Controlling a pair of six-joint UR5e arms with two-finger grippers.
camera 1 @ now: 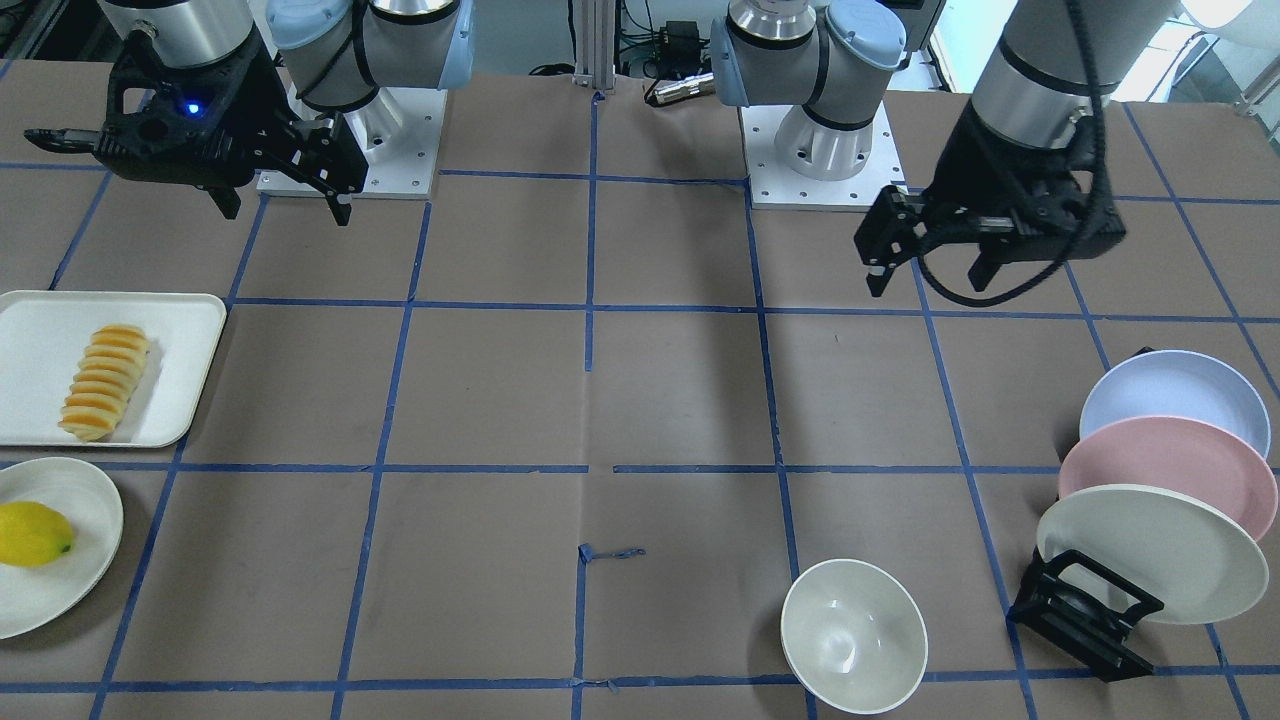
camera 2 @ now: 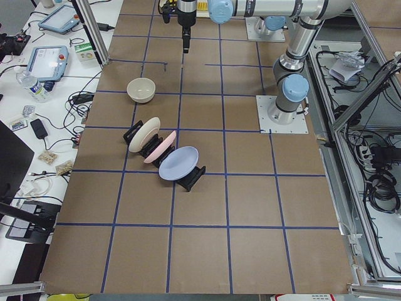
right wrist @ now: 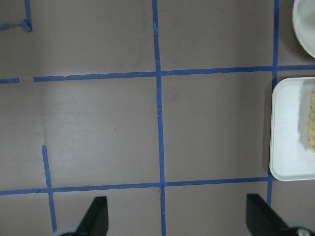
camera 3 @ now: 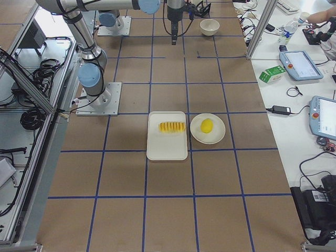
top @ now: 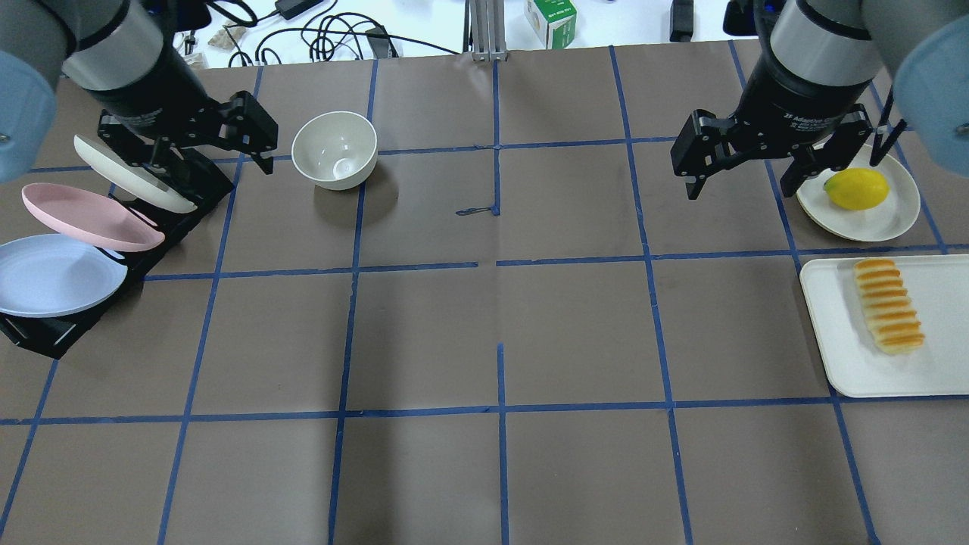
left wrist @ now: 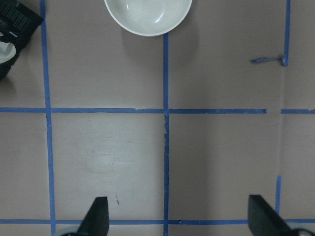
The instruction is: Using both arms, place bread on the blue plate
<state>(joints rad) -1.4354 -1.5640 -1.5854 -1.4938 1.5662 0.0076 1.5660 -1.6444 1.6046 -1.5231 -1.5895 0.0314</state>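
Bread (camera 1: 104, 382): 1 loaf, lying crosswise on 1 white tray (camera 1: 40, 330) toward the R end of the table (camera 1: 660, 400); not on the blue plate (camera 1: 1175, 400).

Front view: 1 lemon (camera 1: 33, 533) on 1 cream dish (camera 1: 85, 590), just beside tray on operators' side. Toward L end, 1 black rack (camera 1: 1085, 615) holds 3 plates on edge, tilted: blue plate nearest robot, pink plate (camera 1: 1165, 475) mid, cream-white plate (camera 1: 1150, 550) nearest operators' long edge. 1 bowl (camera 1: 853, 635) upright near rack. 2 arms: R gripper (camera 1: 285, 208) and L gripper (camera 1: 927, 282) ea. raised clear of table, jaws apart, nothing held.

Overhead view: same counts: 1 loaf, 1 tray, 1 lemon, 1 bowl, 4 flat pieces (3 racked plates + 1 dish). L gripper overlaps rack's cream-white end, bowl beside it; R gripper overlaps dish rim. Loaf well apart from both.

Ext. left view: rack w/ 3 plates, blue plate closest to L end; bowl beyond, toward operators' long edge. 1 gripper at top, too small to judge.

Ext. right view: tray w/ loaf and dish w/ lemon side by side; dish on operators' side.

L wrist view: 2 jaw tips wide apart at bottom corners, bare table between; bowl at top, rack corner top left.

R wrist view: 2 jaw tips wide apart likewise; tray at right margin w/ sliver of loaf, dish rim in top right corner.
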